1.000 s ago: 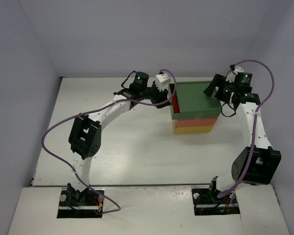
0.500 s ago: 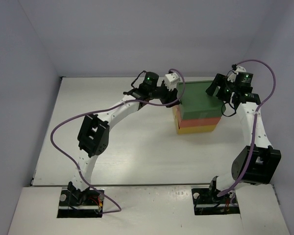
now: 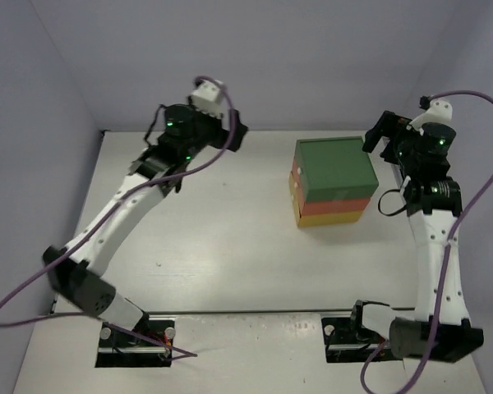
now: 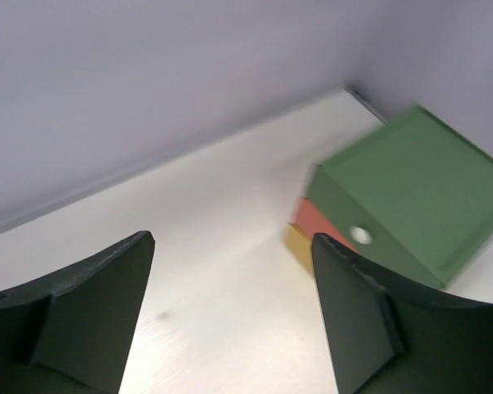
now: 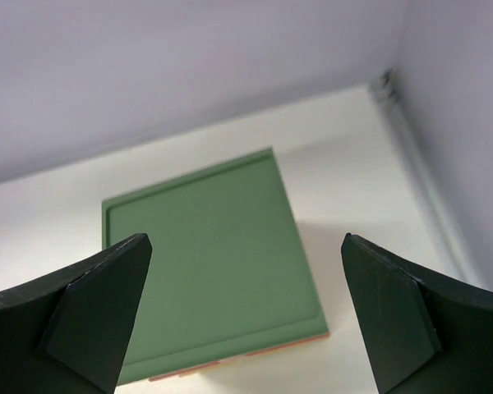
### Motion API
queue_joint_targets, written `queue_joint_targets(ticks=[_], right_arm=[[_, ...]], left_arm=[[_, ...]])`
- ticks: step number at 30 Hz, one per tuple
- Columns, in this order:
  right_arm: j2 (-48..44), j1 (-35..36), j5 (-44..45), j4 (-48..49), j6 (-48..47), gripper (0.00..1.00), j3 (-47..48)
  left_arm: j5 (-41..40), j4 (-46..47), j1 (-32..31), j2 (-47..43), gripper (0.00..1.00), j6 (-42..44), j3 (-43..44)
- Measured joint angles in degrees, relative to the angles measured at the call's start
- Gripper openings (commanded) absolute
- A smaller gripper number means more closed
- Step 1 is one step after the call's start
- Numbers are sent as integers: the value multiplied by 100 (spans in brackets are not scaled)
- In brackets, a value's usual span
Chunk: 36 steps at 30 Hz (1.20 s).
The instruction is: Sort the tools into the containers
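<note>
The stacked drawer unit stands at the right middle of the table, green on top, red-orange in the middle, yellow at the bottom, all drawers shut. It shows in the left wrist view and from above in the right wrist view. No tools are in view. My left gripper is open and empty, raised at the far left of the unit. My right gripper is open and empty, just past the unit's far right corner.
White table with grey walls close on the left, back and right. The table's back right corner shows in the right wrist view.
The left gripper has pulled away from the unit's left side, back and to the left, and risen. The green drawer seen open a second ago is shut. The right arm has lifted slightly.
</note>
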Motion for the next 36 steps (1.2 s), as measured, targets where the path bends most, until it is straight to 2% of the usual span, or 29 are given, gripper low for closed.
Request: queue_joint_targets(ticks=[5,8,15,21,36], right_arm=[[-1106,505,996,42,-264,100,-150],[-1728,779,1583,62,-376,100,-562],[-2750,950,2499,-78,-430,100,-1542],[-3075,1071,2658,-130,-411,100,-2021],[-3162,1511,2645,-125,-482,100,-2049]], left_arm=[[-1466,-924,592,-1948,78,-160,-791],[-2245,-1339,688,-2969,80,-96,-1372],[-3431,-2018,689,-4259,80,132,-2518],[-3855,-2243,689,-4474,80,123,-2949],[-4123,-2320,689,-4348,80,-277,-3172]])
